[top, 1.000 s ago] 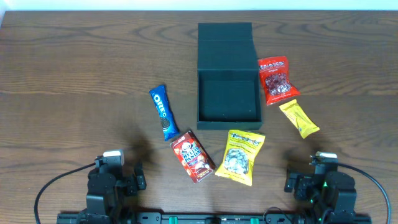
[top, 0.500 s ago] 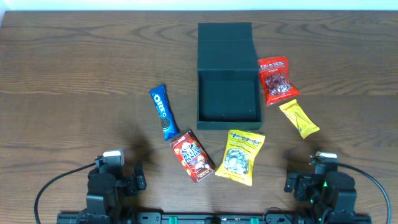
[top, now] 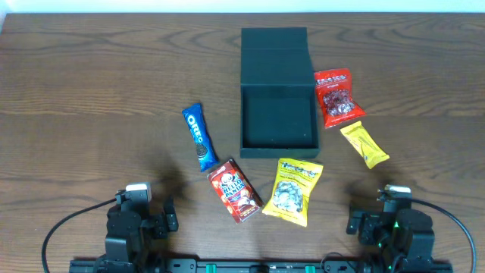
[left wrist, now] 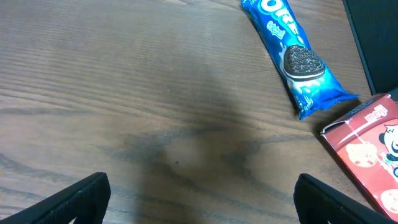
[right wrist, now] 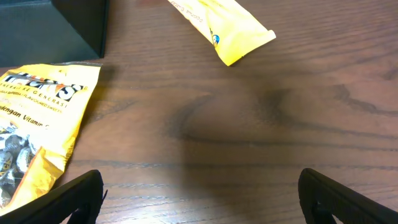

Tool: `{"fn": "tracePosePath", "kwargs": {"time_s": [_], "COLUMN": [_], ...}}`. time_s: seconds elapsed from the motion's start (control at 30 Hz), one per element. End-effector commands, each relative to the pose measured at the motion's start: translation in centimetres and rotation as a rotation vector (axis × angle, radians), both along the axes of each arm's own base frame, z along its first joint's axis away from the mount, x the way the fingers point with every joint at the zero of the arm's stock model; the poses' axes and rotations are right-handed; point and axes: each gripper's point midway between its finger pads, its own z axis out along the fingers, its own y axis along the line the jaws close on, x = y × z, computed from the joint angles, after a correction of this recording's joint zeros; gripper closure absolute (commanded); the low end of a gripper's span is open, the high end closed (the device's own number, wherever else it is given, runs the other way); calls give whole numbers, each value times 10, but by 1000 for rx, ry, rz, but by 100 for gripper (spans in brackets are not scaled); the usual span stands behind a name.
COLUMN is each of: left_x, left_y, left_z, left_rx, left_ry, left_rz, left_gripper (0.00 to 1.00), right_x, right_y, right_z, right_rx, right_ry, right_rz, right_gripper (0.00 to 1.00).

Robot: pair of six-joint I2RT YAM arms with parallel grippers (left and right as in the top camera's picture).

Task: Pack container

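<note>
At the near edge our left gripper (left wrist: 199, 200) and right gripper (right wrist: 200, 194) gape empty, and a shallow pinch may skid the Oreo packet (top: 198, 137) away from the container (top: 277, 119).

Black left arm (top: 130, 224), black right arm (top: 398, 227), white top caps (top: 138, 186), looping black cables (top: 57, 231), matte black jaws.

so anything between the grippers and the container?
Only flat snacks on the table. From the left gripper, the Oreo pack and red Hello Panda box lie toward the container. From the right gripper, the yellow snack bag and small yellow packet. Lid's open.
</note>
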Motion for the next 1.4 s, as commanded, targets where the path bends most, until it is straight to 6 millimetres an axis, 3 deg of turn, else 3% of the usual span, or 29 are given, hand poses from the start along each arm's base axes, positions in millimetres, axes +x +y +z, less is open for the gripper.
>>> {"fn": "tracePosePath", "kwargs": {"time_s": [0.0, 1.17, 1.37], "left_x": [-5, -5, -5], "left_y": [1, 1, 1], "left_z": [-20, -20, -20], "left_rx": [21, 21, 21], "left_ry": [59, 59, 59], "left_rz": [-11, -11, -11], "left_gripper": [5, 5, 5], "right_x": [-1, -1, -1], "right_y": [0, 0, -16], "right_z": [-2, -2, -1], "right_rx": [-2, -6, -126], "right_ry": [2, 2, 5], "right_rz": [5, 5, -7], "right_gripper": [1, 1, 1]}}
